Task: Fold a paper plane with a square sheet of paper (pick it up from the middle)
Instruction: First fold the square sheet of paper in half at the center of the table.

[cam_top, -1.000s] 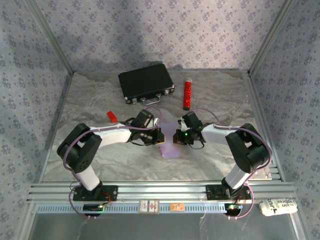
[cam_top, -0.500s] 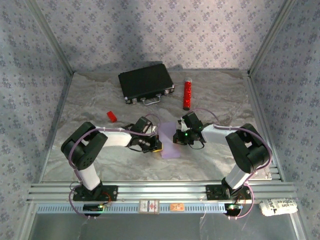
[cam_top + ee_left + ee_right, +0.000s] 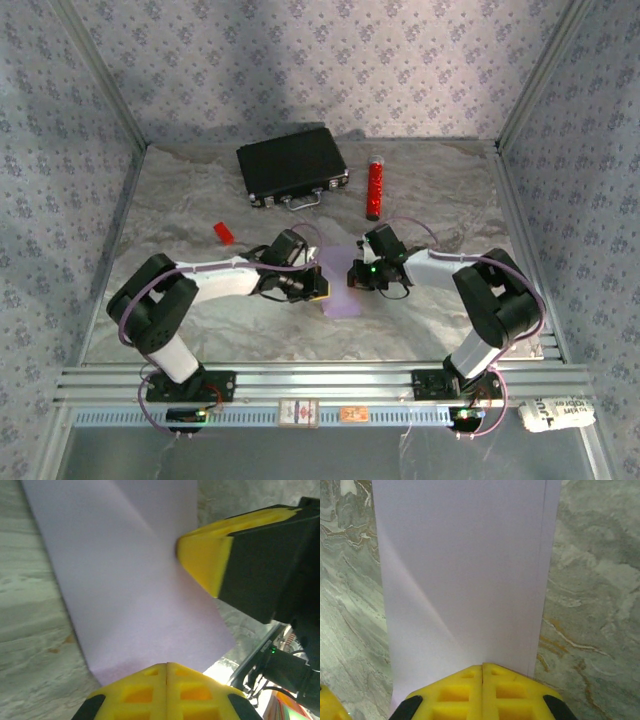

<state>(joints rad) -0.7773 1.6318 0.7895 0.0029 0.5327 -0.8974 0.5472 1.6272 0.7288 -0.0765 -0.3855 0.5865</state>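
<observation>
Paper sheet point(image 3: 462, 570), folded, mid-table toward near edge; left gripper point(image 3: 166, 666) and right gripper point(image 3: 482, 666) clenched at its opposite edges; bare table point(image 3: 190, 200) around.

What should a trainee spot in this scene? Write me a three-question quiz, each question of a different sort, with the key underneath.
1. True or false: the left hand and the right hand both have their fingers shut together.
2. Which thing lies between the two hands in the top view? A. a black case B. a small red block C. the lilac sheet
3. Fill in: in the top view, the red cylinder lies to the ____ of the black case.

Key: 1 true; 2 C; 3 right.
</observation>
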